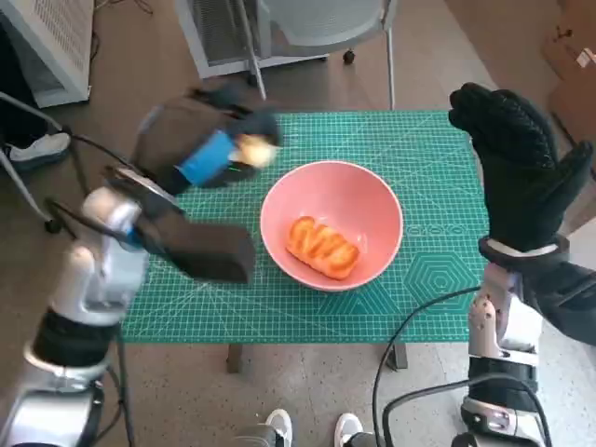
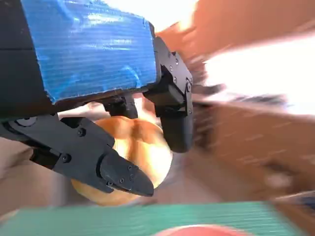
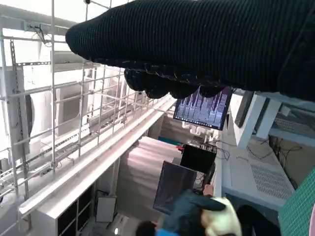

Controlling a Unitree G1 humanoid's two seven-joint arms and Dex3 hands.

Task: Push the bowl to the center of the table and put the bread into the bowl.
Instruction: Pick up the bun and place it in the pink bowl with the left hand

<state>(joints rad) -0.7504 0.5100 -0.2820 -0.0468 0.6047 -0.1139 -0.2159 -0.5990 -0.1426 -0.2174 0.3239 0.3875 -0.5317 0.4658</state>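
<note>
Holding a bread roll above the green mat

Gripping a round golden bread roll [image 2: 129,160], the left hand [image 1: 209,149] has its black fingers [image 2: 120,174] curled around it on both sides. Blue tape covers the back of this hand. It hangs in the air over the mat, blurry in the head view, at about ten o'clock from the bowl. The roll shows as a pale blob at the fingertips, close to the bowl's rim but not over it.

The pink bowl [image 1: 372,200] sits near the middle of the green mat [image 1: 438,140] that covers the small table. Inside the bowl lies another piece of bread [image 1: 322,247], long and orange-brown with stripes on top.

The right hand [image 1: 517,158], in its black knitted glove, is held up flat with its fingers together and nothing in it. It is over the mat's edge at about three o'clock from the bowl, well apart from it.

A person's white shoes [image 1: 312,428] show on the floor at six o'clock, below the table.
</note>
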